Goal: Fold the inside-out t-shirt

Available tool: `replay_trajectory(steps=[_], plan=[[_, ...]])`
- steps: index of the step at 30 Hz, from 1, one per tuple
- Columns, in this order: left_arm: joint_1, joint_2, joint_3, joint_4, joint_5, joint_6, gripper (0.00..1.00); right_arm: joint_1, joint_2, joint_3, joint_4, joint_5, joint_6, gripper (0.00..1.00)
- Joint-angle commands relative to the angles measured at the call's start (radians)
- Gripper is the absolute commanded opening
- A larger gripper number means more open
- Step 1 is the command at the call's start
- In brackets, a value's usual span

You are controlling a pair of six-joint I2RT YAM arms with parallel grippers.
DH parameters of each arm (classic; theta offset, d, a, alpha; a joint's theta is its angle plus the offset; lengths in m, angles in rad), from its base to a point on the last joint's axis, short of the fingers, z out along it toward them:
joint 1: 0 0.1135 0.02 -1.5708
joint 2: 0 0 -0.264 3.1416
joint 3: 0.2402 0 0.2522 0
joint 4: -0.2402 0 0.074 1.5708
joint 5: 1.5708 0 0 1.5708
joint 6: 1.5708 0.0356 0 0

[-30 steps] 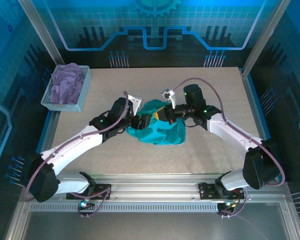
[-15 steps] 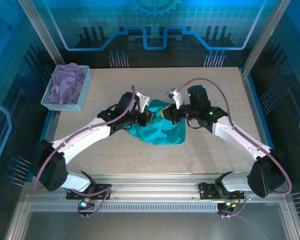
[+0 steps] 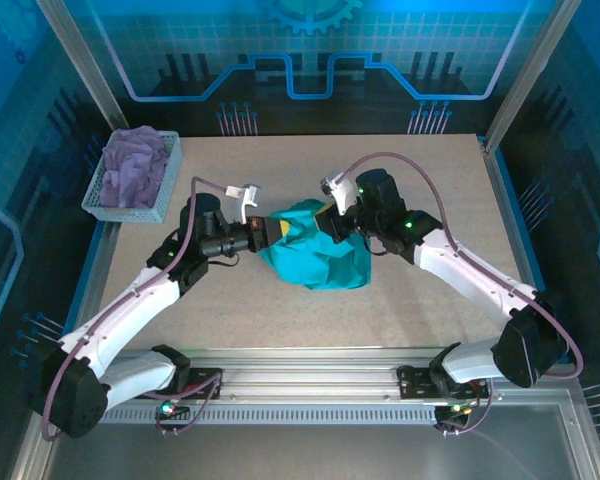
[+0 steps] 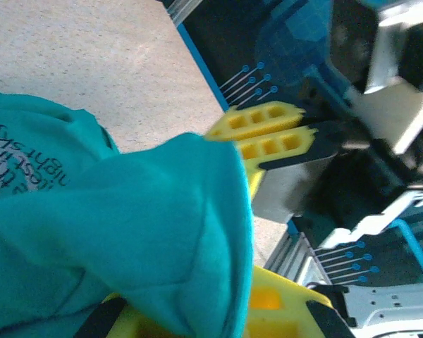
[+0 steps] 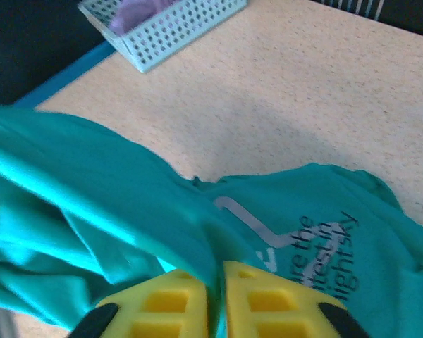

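Partly buried, left claw and right claw seemingly grip t-shirt.

Robot lab test cell, by the look: alu frame posts, blue printed wall panels w/ gear & circuit art, speckled counter, left arm & right arm bolted to a slotted rail at the near edge.

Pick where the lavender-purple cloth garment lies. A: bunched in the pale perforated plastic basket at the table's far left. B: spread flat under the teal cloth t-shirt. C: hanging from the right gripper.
A: the lavender-purple cloth garment sits bunched inside the pale perforated plastic basket, well apart from the teal cloth t-shirt.
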Motion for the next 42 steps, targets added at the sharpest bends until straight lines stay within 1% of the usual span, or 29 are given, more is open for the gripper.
replay_trajectory(steps=[1, 4, 7, 11, 16, 17, 20, 24, 30, 33, 38, 42], plan=[[0.009, -0.017, 0.007, 0.03, 0.041, -0.021, 0.0, 0.001, -0.012, 0.025, -0.06, 0.064, -0.018, 0.2], [0.008, -0.016, 0.011, 0.01, 0.018, -0.006, 0.0, 0.001, -0.036, 0.028, -0.093, 0.067, -0.043, 0.28], [0.008, -0.015, 0.009, 0.004, 0.008, 0.006, 0.0, 0.006, -0.092, -0.017, -0.079, 0.048, -0.069, 0.35], [0.009, -0.012, 0.008, 0.0, 0.005, 0.021, 0.0, 0.04, -0.179, -0.108, -0.019, 0.056, -0.098, 0.4], [0.008, -0.013, 0.01, -0.008, 0.003, 0.029, 0.0, 0.147, -0.257, -0.189, 0.059, 0.128, -0.17, 0.39], [0.008, -0.014, 0.011, -0.009, 0.002, 0.029, 0.0, 0.167, -0.266, -0.2, 0.079, 0.126, -0.185, 0.36], [0.009, -0.014, 0.011, -0.01, 0.003, 0.029, 0.0, 0.202, -0.261, -0.216, 0.13, 0.067, -0.205, 0.28], [0.008, -0.014, 0.012, -0.006, 0.009, 0.025, 0.0, 0.195, -0.173, -0.159, 0.132, 0.112, -0.153, 0.25], [0.008, -0.021, 0.011, -0.006, 0.017, 0.027, 0.0, 0.166, -0.065, -0.098, 0.142, 0.081, -0.117, 0.27], [0.009, -0.021, 0.013, -0.003, 0.019, 0.029, 0.0, 0.154, -0.039, -0.087, 0.15, 0.082, -0.106, 0.29], [0.008, -0.019, 0.011, 0.004, 0.029, 0.029, 0.0, 0.137, -0.007, -0.067, 0.145, 0.102, -0.098, 0.29], [0.008, -0.019, 0.011, 0.007, 0.034, 0.032, 0.0, 0.129, 0.023, -0.051, 0.149, 0.089, -0.099, 0.29]])
